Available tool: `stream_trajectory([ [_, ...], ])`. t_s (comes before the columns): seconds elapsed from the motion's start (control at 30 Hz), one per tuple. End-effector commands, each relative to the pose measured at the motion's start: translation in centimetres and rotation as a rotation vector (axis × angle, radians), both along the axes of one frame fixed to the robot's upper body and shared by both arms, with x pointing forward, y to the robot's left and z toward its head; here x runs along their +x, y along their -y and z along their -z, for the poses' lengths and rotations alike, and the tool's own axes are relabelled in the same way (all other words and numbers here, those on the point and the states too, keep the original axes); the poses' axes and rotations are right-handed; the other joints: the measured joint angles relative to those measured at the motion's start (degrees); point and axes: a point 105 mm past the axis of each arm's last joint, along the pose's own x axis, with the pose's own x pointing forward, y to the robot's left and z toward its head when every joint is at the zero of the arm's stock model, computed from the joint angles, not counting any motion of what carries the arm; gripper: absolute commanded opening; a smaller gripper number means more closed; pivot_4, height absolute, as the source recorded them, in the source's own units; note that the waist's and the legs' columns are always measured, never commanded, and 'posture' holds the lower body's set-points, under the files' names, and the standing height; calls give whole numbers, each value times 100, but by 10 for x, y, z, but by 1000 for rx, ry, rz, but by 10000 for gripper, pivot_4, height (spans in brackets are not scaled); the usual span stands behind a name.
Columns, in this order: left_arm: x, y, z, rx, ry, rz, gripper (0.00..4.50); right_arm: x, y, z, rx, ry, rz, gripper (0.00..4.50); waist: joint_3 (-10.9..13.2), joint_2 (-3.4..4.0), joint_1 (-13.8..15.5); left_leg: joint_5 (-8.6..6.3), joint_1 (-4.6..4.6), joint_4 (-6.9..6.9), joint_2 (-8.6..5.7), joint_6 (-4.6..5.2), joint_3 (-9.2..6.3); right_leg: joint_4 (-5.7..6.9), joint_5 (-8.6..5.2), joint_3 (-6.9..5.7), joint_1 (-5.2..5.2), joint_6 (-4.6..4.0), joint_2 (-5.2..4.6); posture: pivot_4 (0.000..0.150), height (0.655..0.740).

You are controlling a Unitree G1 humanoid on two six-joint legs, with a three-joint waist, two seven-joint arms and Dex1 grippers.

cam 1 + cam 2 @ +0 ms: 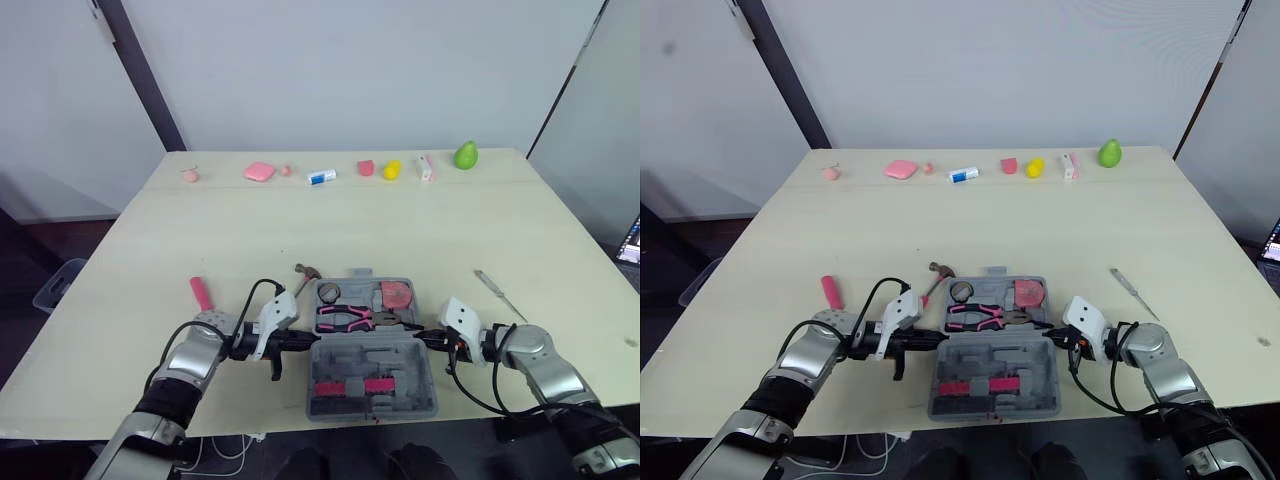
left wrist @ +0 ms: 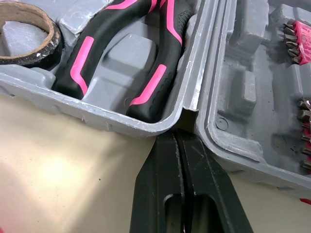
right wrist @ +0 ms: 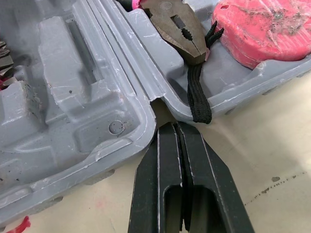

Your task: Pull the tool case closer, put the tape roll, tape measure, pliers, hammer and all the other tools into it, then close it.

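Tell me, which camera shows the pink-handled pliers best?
The left eye view: the whole pliers lie in the tool case. The right eye view shows the same. The left wrist view catches their handles, the right wrist view their metal head.

Lab-like test room, bare white walls [image 1: 350, 60], pale wooden table [image 1: 250, 225]

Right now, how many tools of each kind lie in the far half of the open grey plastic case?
Brown ring-shaped tape roll: 1
Black-and-pink-handled pliers: 1
Pink rounded tape measure: 1
Total: 3
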Motion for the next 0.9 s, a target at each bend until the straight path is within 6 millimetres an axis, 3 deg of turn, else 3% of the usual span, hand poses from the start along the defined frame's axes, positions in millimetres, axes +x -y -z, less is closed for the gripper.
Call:
stream_trajectory([
  [0.03, 10, 2, -3, 8, 40, -17, 429, 9, -14, -21, 41, 91, -45, 0, 0, 0, 0, 0, 0, 0, 0, 0, 1, 0, 0, 0, 0, 0, 0, 1500, 7400],
  [0.47, 23, 8, -3, 0, 72, -32, 429, 14, -10, -20, 26, 109, -30, 0, -1, 1, 18, 1, 0, 1, -2, 0, -2, 0, 1, 0, 1, 0, -1, 1500, 7400],
  [0.9, 17, 4, 1, 11, 55, -24, 429, 18, -14, -21, 39, 126, -24, 0, -1, 1, -1, 0, 1, 1, -2, 0, -2, 1, 1, 0, 1, 0, 0, 1500, 7400],
])
